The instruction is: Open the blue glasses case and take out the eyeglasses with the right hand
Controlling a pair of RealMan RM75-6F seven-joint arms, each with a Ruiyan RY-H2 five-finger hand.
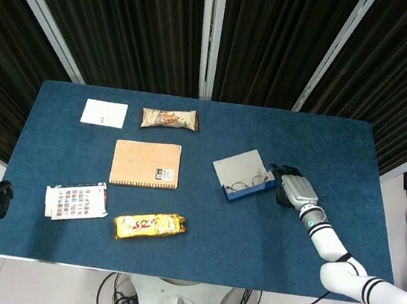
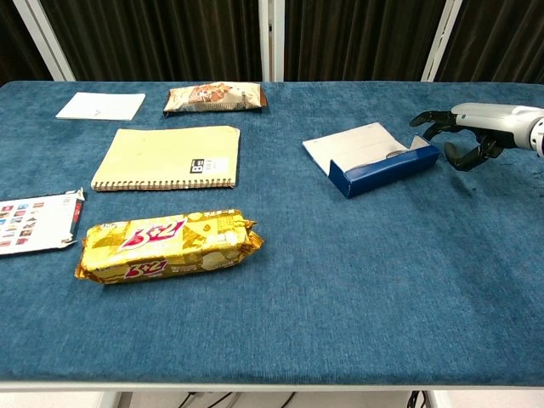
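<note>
Already the blue glasses case (image 1: 244, 175) at frame right lay opened; the eyeglasses (image 1: 248, 180) could be knocked aside by the empty, spread right hand (image 2: 463, 140).

Gold snack packet (image 2: 166, 247) lettering reads "3+2"

The glasses case (image 1: 244, 175) lies open right of centre on the table (image 1: 199, 241), with the eyeglasses (image 1: 248, 180) inside. The right hand (image 1: 292, 188) sits just beside its right end. The notebook (image 1: 145, 164) lies to its left, the snack pack (image 1: 150, 226) in front of the notebook.
</note>
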